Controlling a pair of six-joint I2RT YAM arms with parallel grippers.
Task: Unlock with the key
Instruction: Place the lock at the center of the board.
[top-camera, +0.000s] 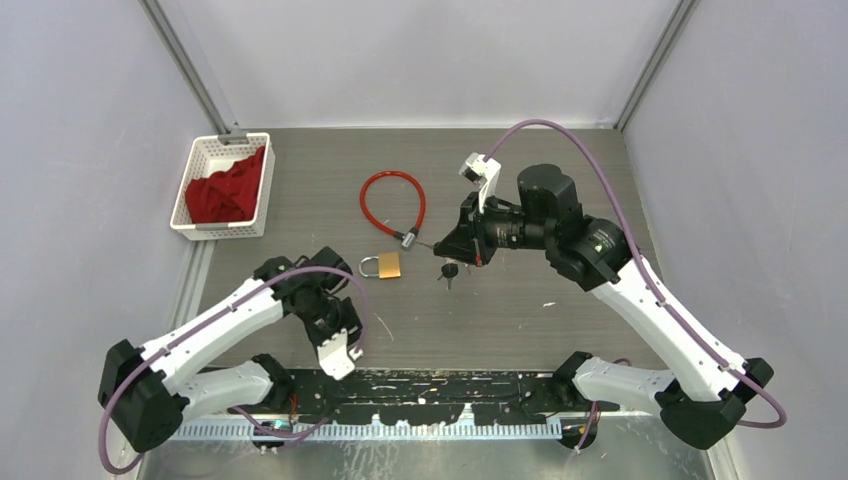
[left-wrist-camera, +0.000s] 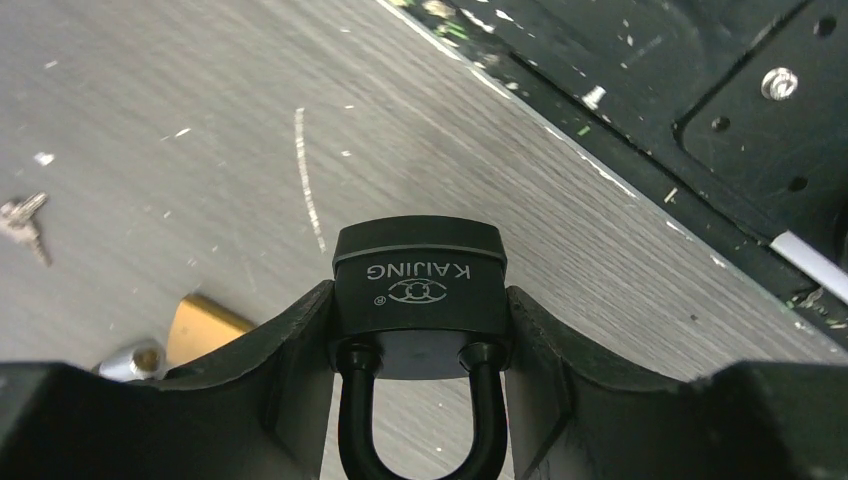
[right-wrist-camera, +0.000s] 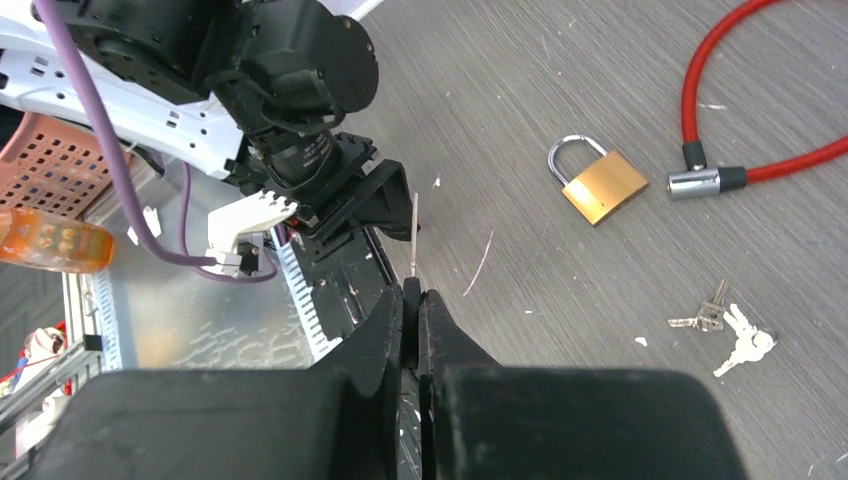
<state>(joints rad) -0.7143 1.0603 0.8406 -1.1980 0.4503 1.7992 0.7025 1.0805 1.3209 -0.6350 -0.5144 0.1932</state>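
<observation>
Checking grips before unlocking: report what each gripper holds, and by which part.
Left gripper clamps the black KAIJING padlock by its body's two sides, shackle toward the wrist. Right gripper pinches a thin silver metal strip, apparently a key, by its near end.

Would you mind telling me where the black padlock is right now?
The black padlock is clamped in the left gripper; the left wrist view shows the brass padlock just to its left.

Padlock shackle (left-wrist-camera: 350, 425) at bottom edge

Table (top-camera: 520, 320): grey wood-grain, scuffed white.
Walls (top-camera: 430, 60): plain white panels, framed by grey posts (top-camera: 190, 65).
Light: even, diffuse.
</observation>
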